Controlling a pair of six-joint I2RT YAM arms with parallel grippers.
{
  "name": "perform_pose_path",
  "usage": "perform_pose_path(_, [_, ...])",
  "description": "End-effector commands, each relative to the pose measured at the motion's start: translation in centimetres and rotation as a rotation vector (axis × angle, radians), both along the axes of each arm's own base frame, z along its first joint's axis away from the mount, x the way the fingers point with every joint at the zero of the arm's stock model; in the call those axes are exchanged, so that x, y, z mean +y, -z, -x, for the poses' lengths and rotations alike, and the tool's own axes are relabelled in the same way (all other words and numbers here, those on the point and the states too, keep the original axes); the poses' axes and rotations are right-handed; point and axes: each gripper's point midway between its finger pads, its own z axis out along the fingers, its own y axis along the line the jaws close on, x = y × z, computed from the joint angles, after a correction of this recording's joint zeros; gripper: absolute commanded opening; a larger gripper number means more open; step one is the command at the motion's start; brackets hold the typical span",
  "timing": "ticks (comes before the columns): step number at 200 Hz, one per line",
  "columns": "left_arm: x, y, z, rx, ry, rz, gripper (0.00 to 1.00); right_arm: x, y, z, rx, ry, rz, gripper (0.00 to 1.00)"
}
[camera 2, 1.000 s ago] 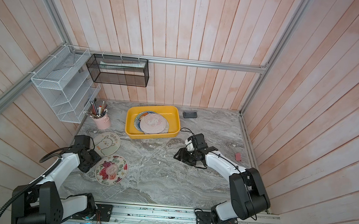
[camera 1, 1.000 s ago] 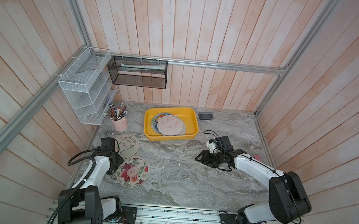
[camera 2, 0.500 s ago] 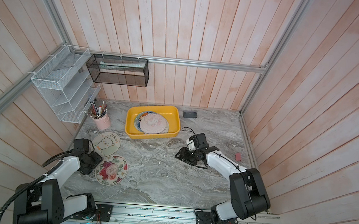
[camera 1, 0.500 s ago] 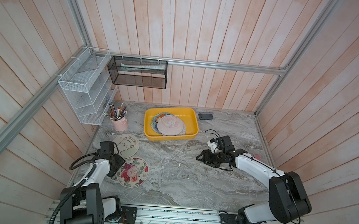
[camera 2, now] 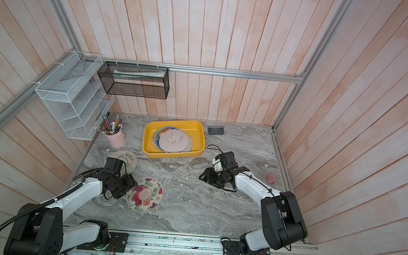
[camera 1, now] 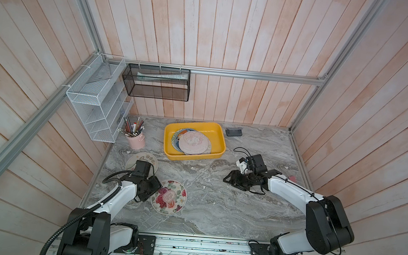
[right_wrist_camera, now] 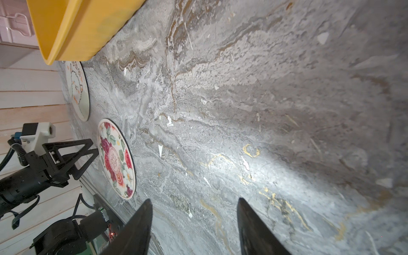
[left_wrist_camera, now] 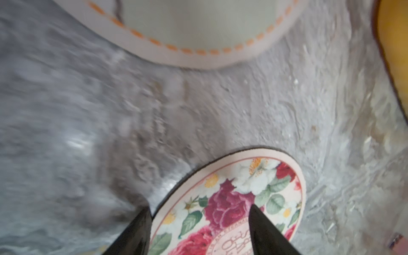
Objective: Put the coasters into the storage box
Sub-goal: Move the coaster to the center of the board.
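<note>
Fingers (left_wrist_camera: 265, 231) of the left gripper (left_wrist_camera: 198, 206) stand apart, holding nothing, astride the edge of the flowered coaster (left_wrist_camera: 234, 198); a cream coaster (left_wrist_camera: 198, 26) lies just beyond, the yellow box (camera 1: 192, 155) farther off. Right gripper (right_wrist_camera: 194, 199) gapes empty over the table (right_wrist_camera: 265, 110).

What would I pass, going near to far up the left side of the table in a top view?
floral coaster → cream coaster → pink pencil cup → white wire rack on the wall
</note>
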Motion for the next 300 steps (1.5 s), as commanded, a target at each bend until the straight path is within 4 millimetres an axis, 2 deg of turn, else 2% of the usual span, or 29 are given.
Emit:
perform_pose_path(1, [-3.7, 0.6, 1.3, 0.09, 0.08, 0.097, 0.71, 0.1, -0.1, -0.2, 0.004, -0.007, -0.006, 0.62])
perform_pose_path(39, [-10.2, 0.6, 0.4, 0.089, 0.306, 0.16, 0.72, 0.2, -0.2, -0.2, 0.003, -0.003, -0.011, 0.62])
perform_pose_path(69, [-12.3, -0.4, -0.7, 0.038, 0.422, 0.126, 0.73, 0.6, 0.0, 0.1, 0.008, -0.013, -0.016, 0.62])
perform_pose_path(82, [-11.9, -0.3, -0.5, 0.042, 0.451, 0.077, 0.73, 1.1, 0.1, 0.3, 0.012, -0.023, -0.02, 0.62])
perform_pose_path(109, [-9.2, 0.0, 0.1, 0.035, 0.506, -0.086, 0.73, 2.6, 0.5, 1.0, 0.024, -0.058, -0.03, 0.62])
perform_pose_path(123, [-8.6, 0.1, 0.5, 0.024, 0.535, -0.113, 0.72, 3.8, 0.9, 1.8, 0.036, -0.093, -0.032, 0.62])
perform_pose_path(153, [-9.6, 0.7, 1.5, 0.01, 0.566, -0.073, 0.7, 6.3, 2.1, 3.2, 0.063, -0.169, -0.016, 0.62])
perform_pose_path(173, [-10.7, 0.9, 1.7, 0.007, 0.584, -0.051, 0.69, 7.1, 2.9, 3.8, 0.076, -0.194, 0.008, 0.62])
perform_pose_path(199, [-12.3, 1.1, 2.0, 0.006, 0.613, -0.025, 0.67, 7.2, 3.8, 4.2, 0.092, -0.202, 0.038, 0.62])
perform_pose_path(230, [-13.1, 1.6, 2.7, 0.027, 0.631, -0.011, 0.67, 6.9, 4.6, 4.6, 0.102, -0.207, 0.079, 0.62])
perform_pose_path(300, [-13.1, 2.4, 3.4, 0.063, 0.643, -0.023, 0.65, 6.9, 5.4, 4.8, 0.113, -0.208, 0.109, 0.59])
